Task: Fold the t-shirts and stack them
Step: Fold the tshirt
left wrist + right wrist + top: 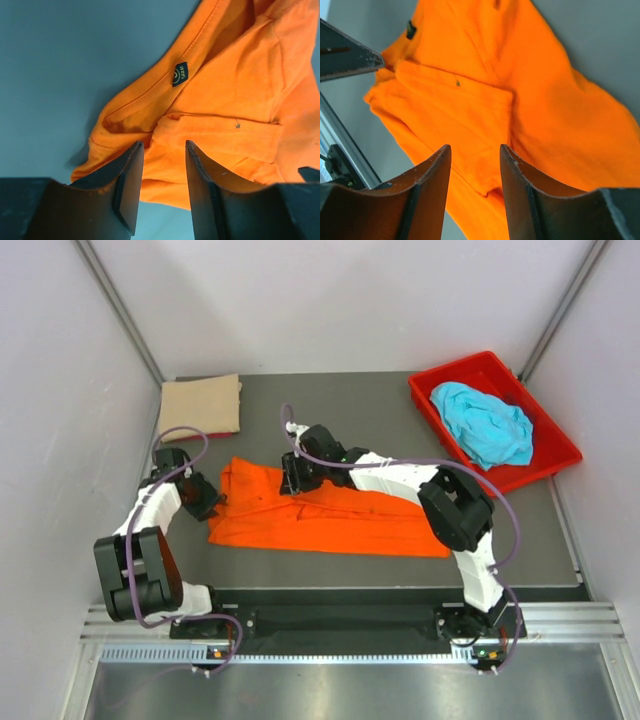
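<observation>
- Orange t-shirt lies as a long strip on the desk, left of the red bin & nearer the arms. Looks part folded to us.
- Tan t-shirt: folded, far left of the bin, at the back. Turquoise t-shirt: crumpled inside the bin.
- Left gripper: released, jaws apart w/ nothing between, at the orange shirt's collar end, the end farthest from the bin.
- Right gripper: also released, jaws apart above the shirt's back edge, closer to the bin than the left one.
- We judge the cloth light, limp, not fragile; it'll sag & crease if lifted at one pt.
- We'd pinch doubled edges at two spread pts, not the collar label, & keep the cloth taut.
</observation>
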Controlling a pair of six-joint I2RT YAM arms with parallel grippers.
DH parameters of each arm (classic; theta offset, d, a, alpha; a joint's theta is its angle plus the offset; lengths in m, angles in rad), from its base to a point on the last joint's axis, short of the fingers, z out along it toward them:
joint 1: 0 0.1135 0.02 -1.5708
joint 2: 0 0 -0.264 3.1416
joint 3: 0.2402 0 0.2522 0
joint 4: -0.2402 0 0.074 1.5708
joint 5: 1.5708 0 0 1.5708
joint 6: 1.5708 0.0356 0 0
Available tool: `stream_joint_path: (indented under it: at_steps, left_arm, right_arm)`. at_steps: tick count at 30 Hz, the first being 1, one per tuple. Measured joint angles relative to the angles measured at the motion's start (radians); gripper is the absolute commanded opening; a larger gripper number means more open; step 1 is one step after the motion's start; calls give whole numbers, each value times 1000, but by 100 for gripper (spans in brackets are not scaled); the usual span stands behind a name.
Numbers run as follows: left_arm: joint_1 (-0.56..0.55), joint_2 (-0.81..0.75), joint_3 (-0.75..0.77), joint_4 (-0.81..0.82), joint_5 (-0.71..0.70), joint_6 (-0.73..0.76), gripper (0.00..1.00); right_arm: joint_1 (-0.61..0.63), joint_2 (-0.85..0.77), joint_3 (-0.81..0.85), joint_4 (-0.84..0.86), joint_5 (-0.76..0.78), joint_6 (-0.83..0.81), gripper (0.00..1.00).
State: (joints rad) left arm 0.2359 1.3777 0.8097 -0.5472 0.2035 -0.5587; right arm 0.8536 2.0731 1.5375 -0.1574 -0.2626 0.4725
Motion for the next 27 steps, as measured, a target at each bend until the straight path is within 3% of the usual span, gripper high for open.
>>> stream_joint_path:
  at_steps: [6,27]
  left_arm:
    - [-9,23,-15,35,-14,-19,48]
    - [-85,45,-36,105,-117,-50,46]
  right_arm:
    - [0,-43,-65,-2,19,3,44]
    - [0,-93,-106,7,53,10,44]
